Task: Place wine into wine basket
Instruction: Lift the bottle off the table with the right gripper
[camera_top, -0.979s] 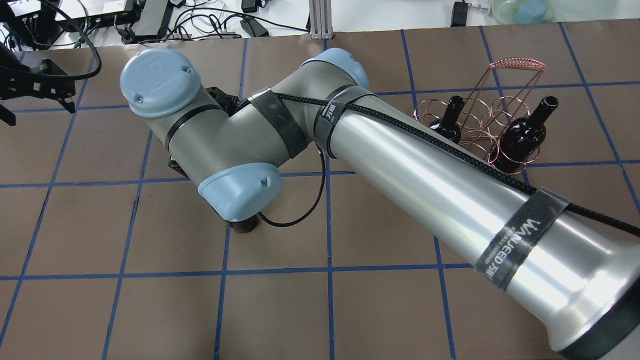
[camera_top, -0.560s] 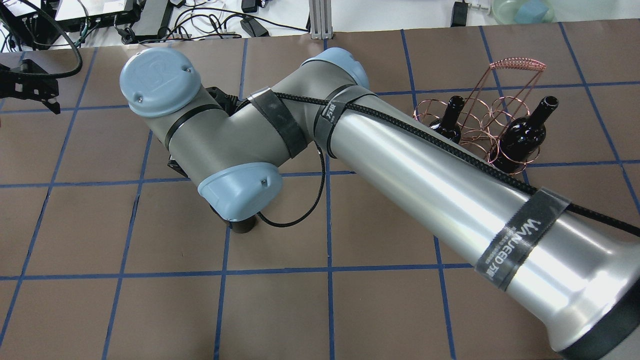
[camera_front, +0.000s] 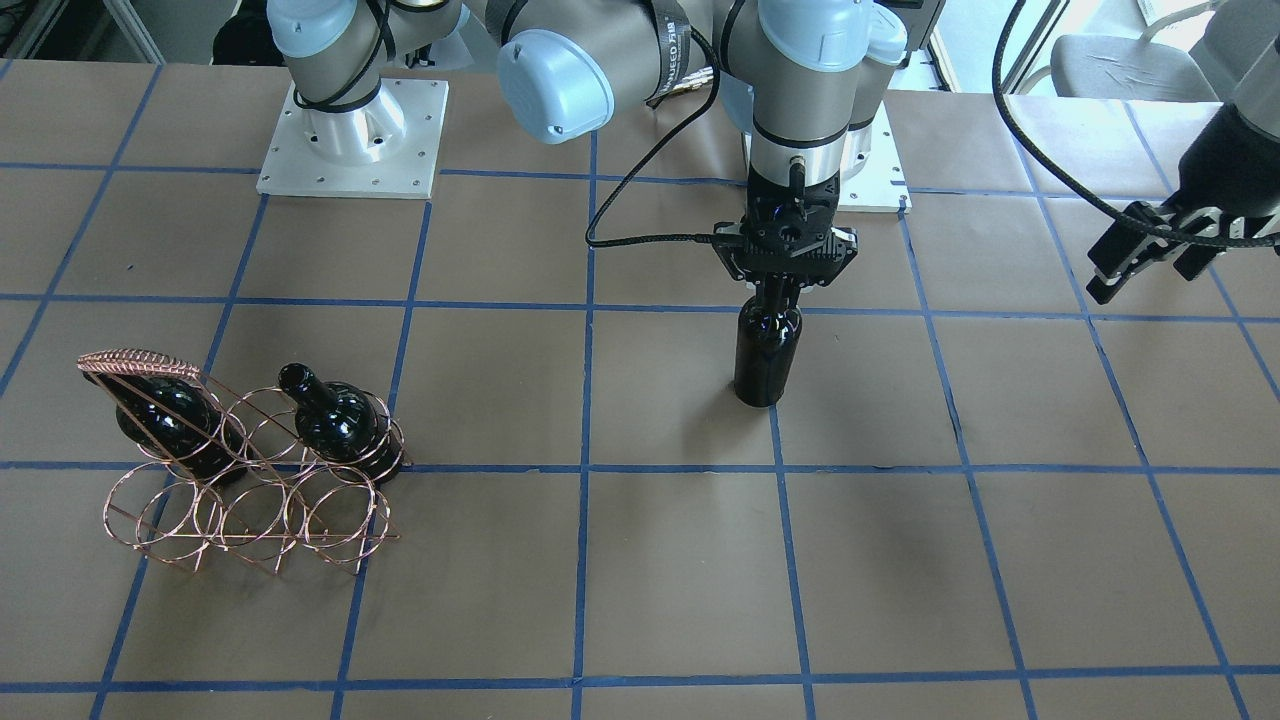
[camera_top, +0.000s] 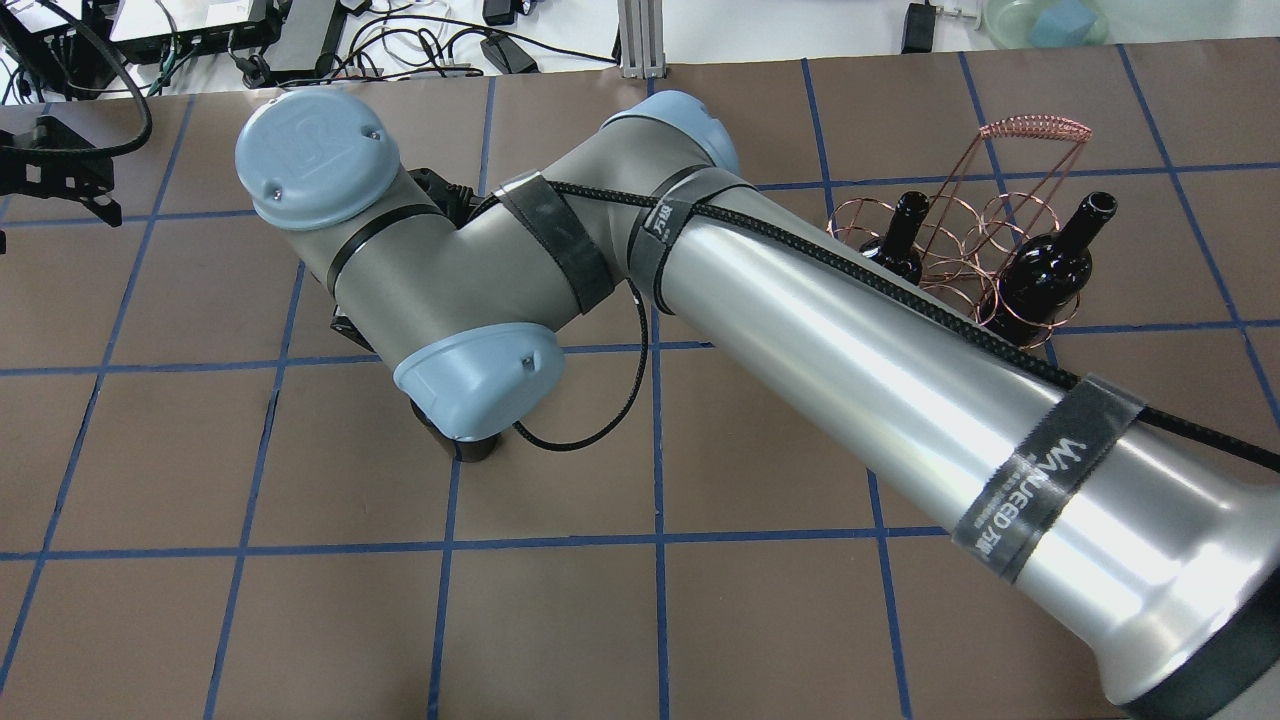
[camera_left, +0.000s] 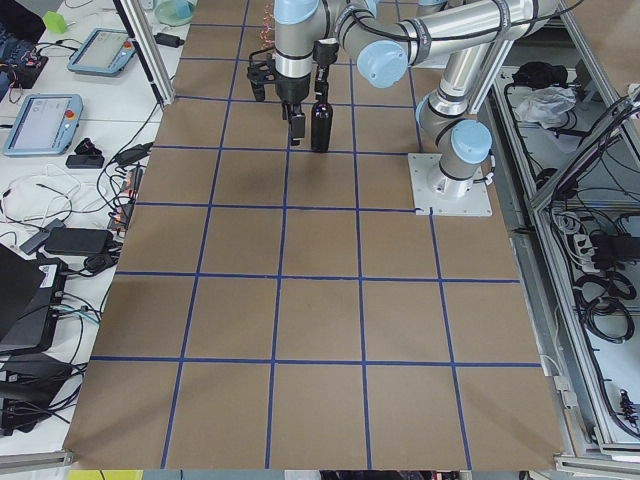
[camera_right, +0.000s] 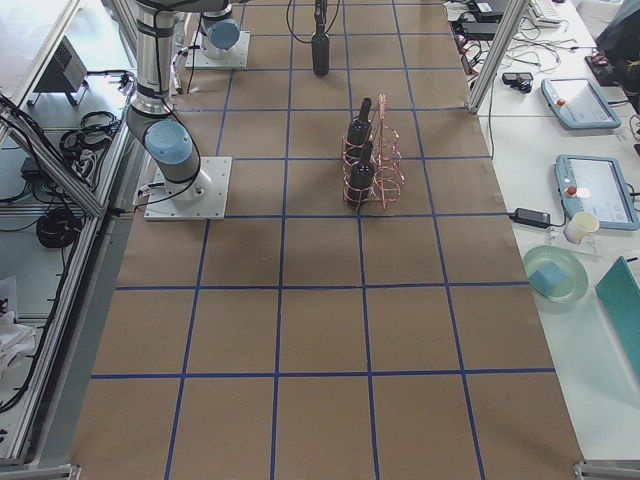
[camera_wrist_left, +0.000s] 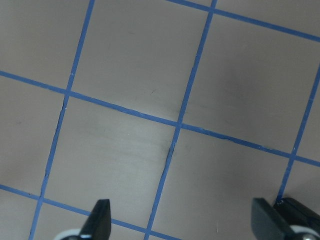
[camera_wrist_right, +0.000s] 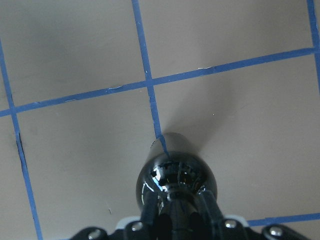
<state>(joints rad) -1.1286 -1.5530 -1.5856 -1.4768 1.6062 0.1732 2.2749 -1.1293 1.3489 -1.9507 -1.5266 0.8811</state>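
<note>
Brown paper over the bench (camera_front: 680, 560), squared off with blue tape; alongside, a white side desk (camera_left: 90, 100) with tablets (camera_left: 38, 122) and cables (camera_left: 30, 205). Read across the front-facing view from its left. Found the wine basket (camera_front: 140, 361) there, with two dark bottles (camera_front: 335, 420) leaning in its rings, necks up, and other rings empty. Found the wine (camera_front: 765, 355) mid-bench, upright and well apart from that basket, its neck pinched from straight above by the right fingers (camera_wrist_right: 209, 210). Judged it a grip that left the fat body bare for threading into a ring. Could not tell whether its base touched the paper. At the view's right, found the left fingers (camera_wrist_left: 98, 220) spread over bare paper, holding nothing, probably parked clear of the carry.
</note>
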